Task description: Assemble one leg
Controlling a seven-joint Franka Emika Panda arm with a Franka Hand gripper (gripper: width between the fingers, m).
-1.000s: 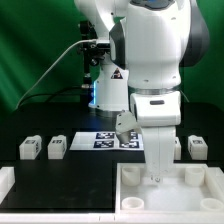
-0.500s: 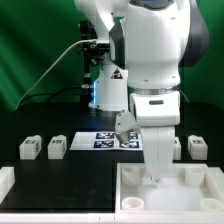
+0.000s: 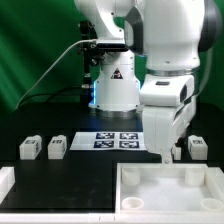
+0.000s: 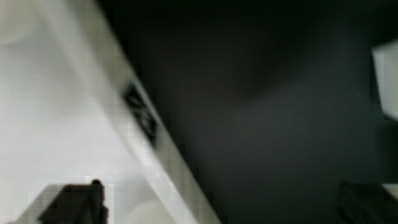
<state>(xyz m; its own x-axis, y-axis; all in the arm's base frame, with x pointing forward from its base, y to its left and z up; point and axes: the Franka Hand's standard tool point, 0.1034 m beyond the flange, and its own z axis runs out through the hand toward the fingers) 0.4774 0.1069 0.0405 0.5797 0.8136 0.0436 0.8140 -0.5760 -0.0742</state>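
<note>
Small white legs with tags stand on the black table: two at the exterior view's left (image 3: 29,148) (image 3: 57,146) and one at the right (image 3: 197,146). Another (image 3: 179,150) is partly hidden behind my arm. The large white panel (image 3: 165,196) with corner sockets lies in front. My gripper (image 3: 163,152) hangs above the panel's back edge, next to the right-hand legs. In the blurred wrist view the gripper (image 4: 217,205) is open and empty, with dark fingertips (image 4: 71,202) wide apart over black table and a white tagged edge (image 4: 63,110).
The marker board (image 3: 112,140) lies on the table behind the panel, in front of the arm's base. A white block (image 3: 5,182) sits at the exterior view's bottom left. A white shape (image 4: 388,90) shows at the wrist view's edge.
My arm has lifted out of the panel and swung up toward the exterior view's right. The gripper, low inside the panel before, is now above its back edge.
</note>
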